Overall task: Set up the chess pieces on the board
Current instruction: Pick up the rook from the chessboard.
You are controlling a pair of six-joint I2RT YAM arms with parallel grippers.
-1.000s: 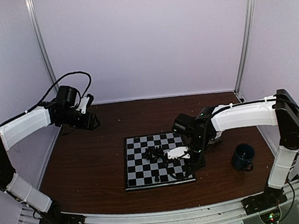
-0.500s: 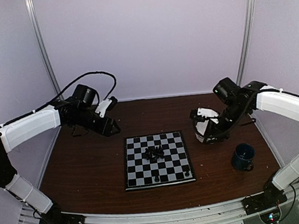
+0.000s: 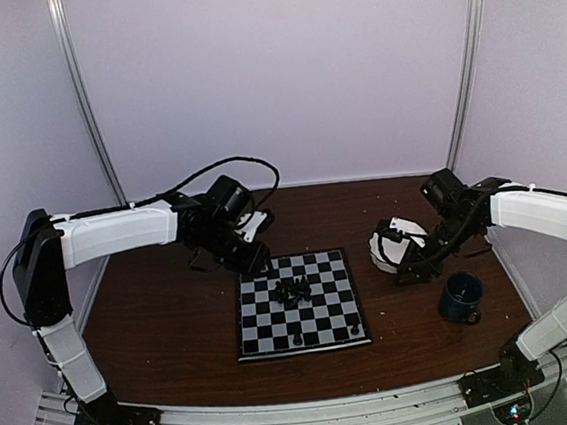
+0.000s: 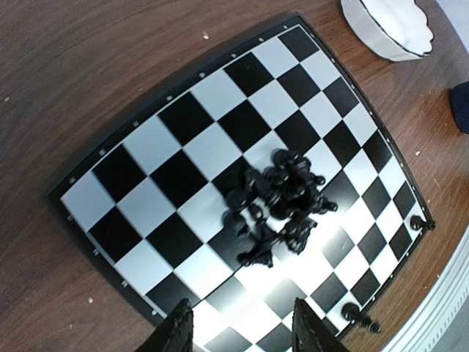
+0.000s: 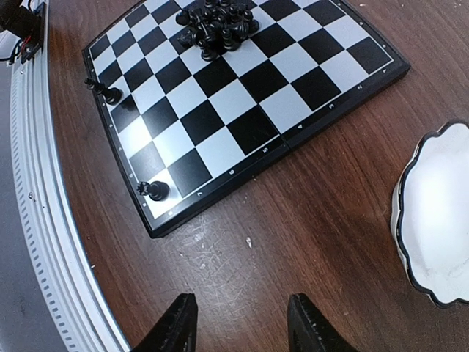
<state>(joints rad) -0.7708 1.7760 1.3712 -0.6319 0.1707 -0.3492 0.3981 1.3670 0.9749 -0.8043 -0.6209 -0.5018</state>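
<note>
From above, the chess pieces (image 3: 291, 291) heaped on the board (image 3: 260, 330) merge into one dark clump, too small to count or sort by kind, and the left claw (image 3: 261, 265) is a dark shape with no readable detail. The left wrist view cuts the white bowl (image 4: 388, 26) at its top edge, leaves a sliver of the blue mug (image 4: 462, 106) at the right, and shows only the tips of its fingers (image 4: 179, 330) at the bottom. The right wrist view crops the heap, the bowl and the right claw (image 5: 238, 323) likewise.

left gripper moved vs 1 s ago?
Yes. The left gripper has swung right across the table, ending over the far-left corner of the board.
</note>
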